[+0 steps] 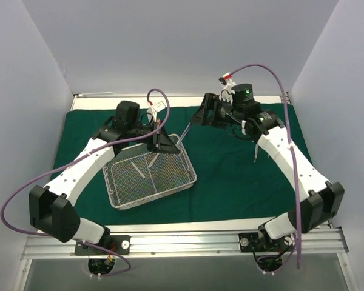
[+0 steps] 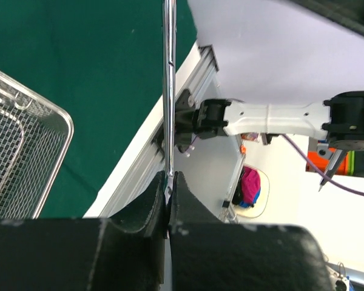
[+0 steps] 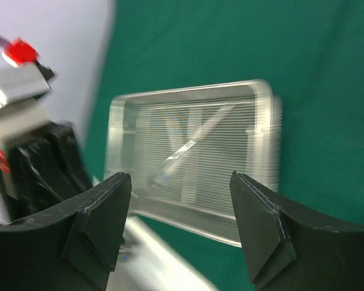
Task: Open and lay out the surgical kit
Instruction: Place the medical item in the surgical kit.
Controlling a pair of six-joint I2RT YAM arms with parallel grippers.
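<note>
The left gripper pinches one end of a slim silver instrument, whose long axis runs straight out from its fingertips, pointing far-right past the corner of the wire-mesh tray lying skewed on the green cloth, while the right gripper hangs spread, holding nothing.

From the tray, I see bare cloth from 3 to 5 o'clock, room to pass. At 1 o'clock the left gripper, pinching an instrument, hangs over the corner, the right gripper beyond it; walls close 9 and 12.
</note>
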